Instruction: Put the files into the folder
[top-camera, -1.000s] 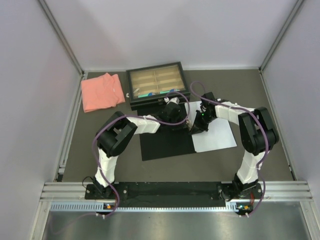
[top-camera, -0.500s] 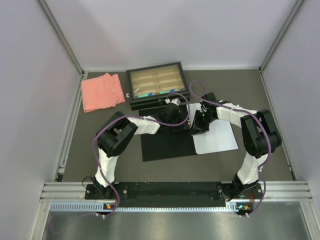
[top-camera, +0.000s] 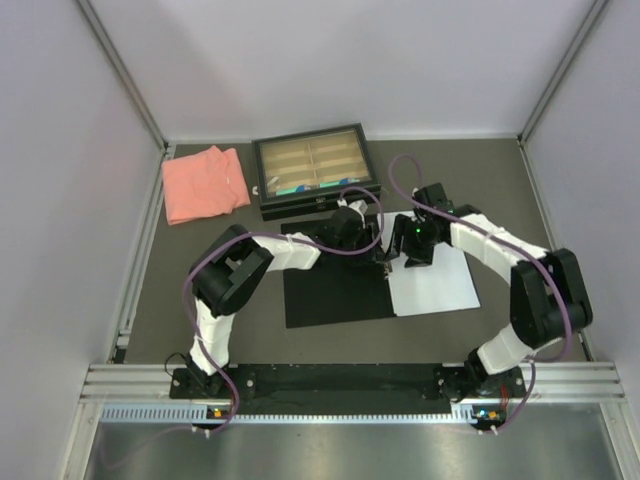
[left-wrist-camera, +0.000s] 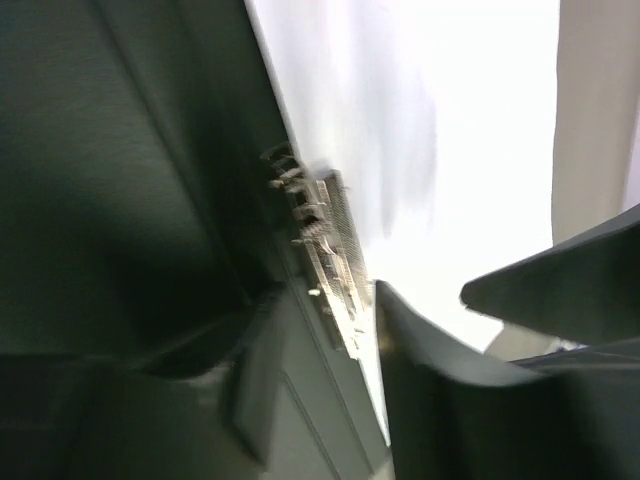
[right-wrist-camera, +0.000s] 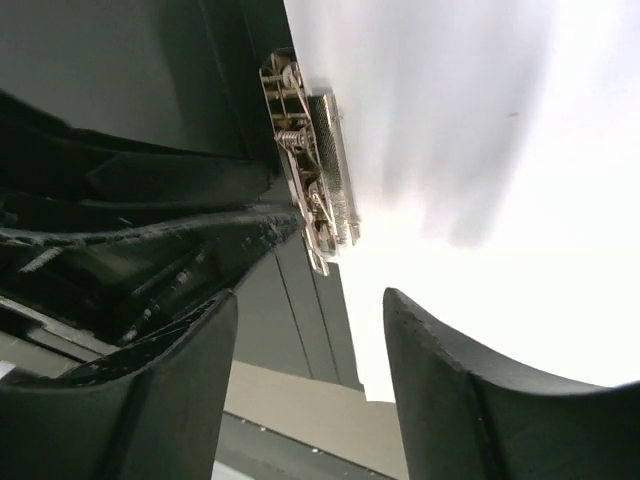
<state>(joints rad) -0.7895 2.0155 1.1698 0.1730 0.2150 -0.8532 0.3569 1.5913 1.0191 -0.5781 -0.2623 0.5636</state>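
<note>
The folder (top-camera: 335, 290) lies open flat on the table, its matte black inside facing up. The white files (top-camera: 440, 285) lie on its right half, beside the metal clip (right-wrist-camera: 315, 190) at the spine. My left gripper (top-camera: 372, 252) and right gripper (top-camera: 400, 255) hover close together over the spine's middle. In the left wrist view the left gripper (left-wrist-camera: 325, 300) is open just below the clip (left-wrist-camera: 325, 250), with the files (left-wrist-camera: 430, 120) beyond. In the right wrist view the right gripper (right-wrist-camera: 310, 300) is open, straddling the edge of the files (right-wrist-camera: 470, 130), and holds nothing.
A black-framed tray (top-camera: 312, 170) with tan compartments stands just behind the folder. A folded salmon-pink cloth (top-camera: 204, 183) lies at the back left. Grey walls close in the table on three sides.
Both grippers have gone from shut to open near the clip. The right arm's elbow has swung out to the right. The white sheets now lie slightly lower and flatter.
</note>
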